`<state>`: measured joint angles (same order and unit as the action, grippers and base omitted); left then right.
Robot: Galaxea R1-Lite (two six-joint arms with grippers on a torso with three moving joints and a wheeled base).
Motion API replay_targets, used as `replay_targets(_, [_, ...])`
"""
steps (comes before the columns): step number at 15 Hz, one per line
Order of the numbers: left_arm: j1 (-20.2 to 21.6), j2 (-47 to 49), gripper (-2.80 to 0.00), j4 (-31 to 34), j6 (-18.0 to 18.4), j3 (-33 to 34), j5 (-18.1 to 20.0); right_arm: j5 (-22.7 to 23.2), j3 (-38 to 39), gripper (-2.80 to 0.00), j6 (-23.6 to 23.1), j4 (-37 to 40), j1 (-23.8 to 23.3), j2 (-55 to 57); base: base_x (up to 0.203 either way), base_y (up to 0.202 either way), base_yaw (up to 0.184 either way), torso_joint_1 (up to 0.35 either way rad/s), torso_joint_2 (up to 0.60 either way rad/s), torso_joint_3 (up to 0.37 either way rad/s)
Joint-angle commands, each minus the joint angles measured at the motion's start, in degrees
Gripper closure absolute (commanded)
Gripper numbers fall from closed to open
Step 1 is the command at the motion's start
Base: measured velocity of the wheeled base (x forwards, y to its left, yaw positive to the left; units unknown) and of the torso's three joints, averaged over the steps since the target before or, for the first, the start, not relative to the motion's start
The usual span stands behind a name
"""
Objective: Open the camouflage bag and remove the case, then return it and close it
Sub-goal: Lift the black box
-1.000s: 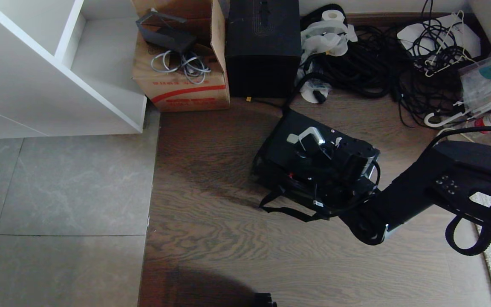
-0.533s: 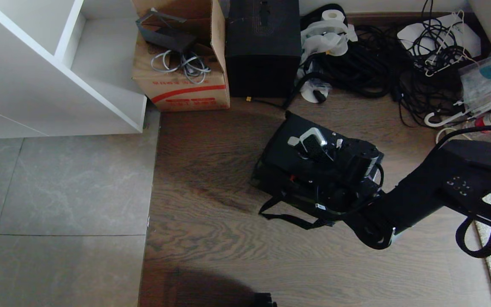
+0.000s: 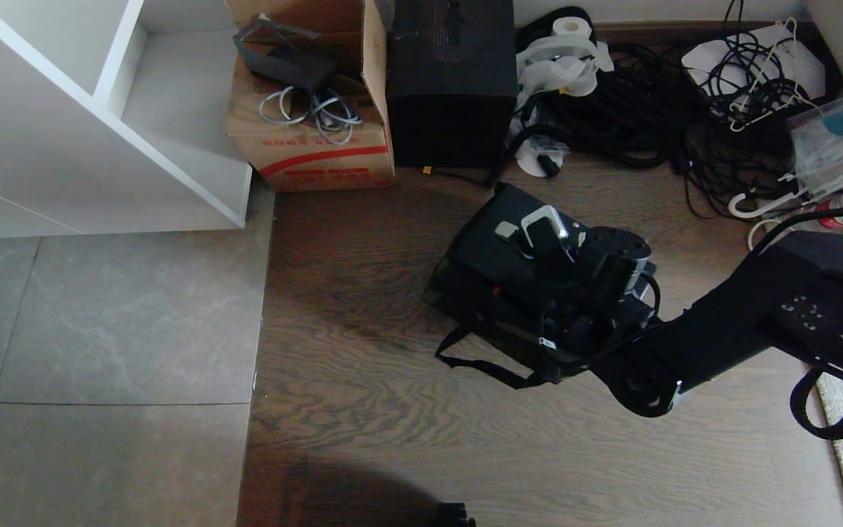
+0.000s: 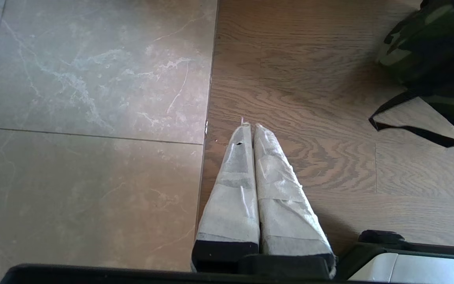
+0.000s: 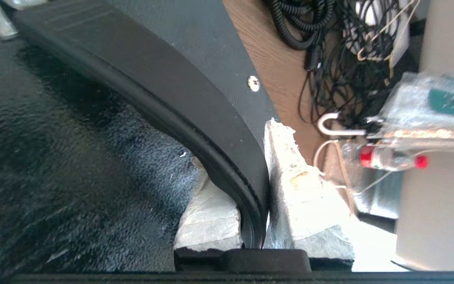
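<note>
Head view: right gripper [image 3: 549,245] has tilted the case [image 3: 498,252].

Wood floor [image 3: 363,410] – camouflage bag [image 3: 465,307], cardboard box [image 3: 312,146], cable tangle [image 3: 648,117].

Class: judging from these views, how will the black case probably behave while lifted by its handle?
The case looks rigid, so it likely won't sag. The right gripper pinches only its thin curved handle, so it may swing. Tilted half out of the camouflage bag, it could snag.

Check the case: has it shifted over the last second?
Yes. Clamped in the right tool, the case has edged slightly away, toward the tall black box. The cardboard box sits unchanged, so the camera held still.
</note>
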<state>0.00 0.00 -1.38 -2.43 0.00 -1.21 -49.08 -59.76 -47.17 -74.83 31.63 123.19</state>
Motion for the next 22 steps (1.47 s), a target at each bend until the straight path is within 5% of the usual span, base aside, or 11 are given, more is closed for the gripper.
replay_targets(1, [-0.1,0.0,0.00,0.0,0.0,0.5,0.0,-0.1,-0.3,0.00,3.8,3.0,0.1,0.6,0.000,0.000,0.000,0.000,0.00,0.000])
replay_targets(5, [0.0,0.0,0.00,0.0,0.0,0.5,0.0,0.7,-2.2,0.00,8.8,12.7,-1.0,0.1,0.000,0.000,0.000,0.000,0.00,0.000])
replay_targets(22, [0.0,0.0,0.00,0.0,0.0,0.5,0.0,4.0,-4.2,0.00,6.2,10.6,0.6,1.4,0.000,0.000,0.000,0.000,0.00,0.000])
